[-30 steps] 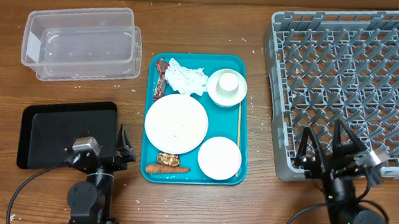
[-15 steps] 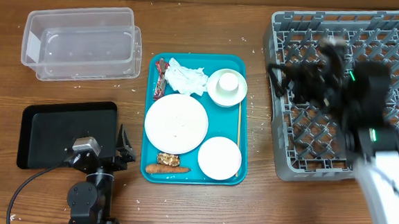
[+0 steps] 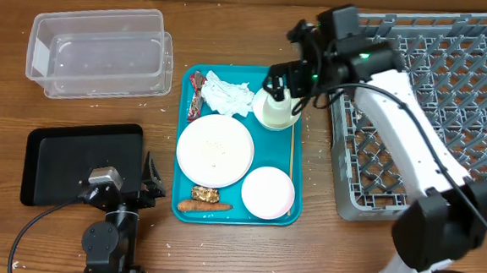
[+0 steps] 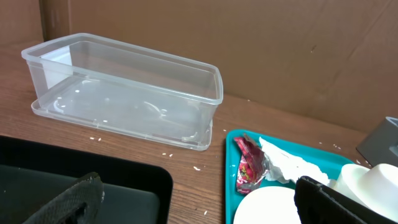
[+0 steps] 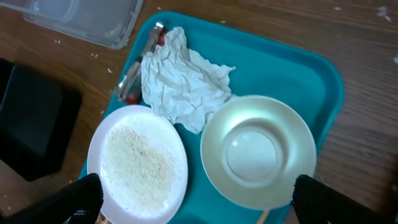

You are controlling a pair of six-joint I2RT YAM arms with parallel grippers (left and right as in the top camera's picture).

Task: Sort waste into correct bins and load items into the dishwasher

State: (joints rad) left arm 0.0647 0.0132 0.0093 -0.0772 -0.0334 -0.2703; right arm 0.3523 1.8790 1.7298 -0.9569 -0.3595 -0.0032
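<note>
Right wrist view: the right claw [image 5: 205, 198] is spread wide and hung right over the white cup [image 5: 258, 151] on the teal tray [image 5: 311, 74], nothing gripped. Fingers should be centred across the rim before being lowered, so the crumpled napkin [image 5: 180, 84] isn't snagged. Left claw [image 3: 149, 186] is wide too, parked by the black tray [image 3: 81, 156]. Nothing is seen in that, the clear tub [image 3: 96, 51] or the grey rack [image 3: 475, 91].

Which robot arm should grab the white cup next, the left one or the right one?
The right. The right arm holds its open jaws just above the white cup on the teal tray. The left arm sits low beside the black tray, farther from the cup.
</note>
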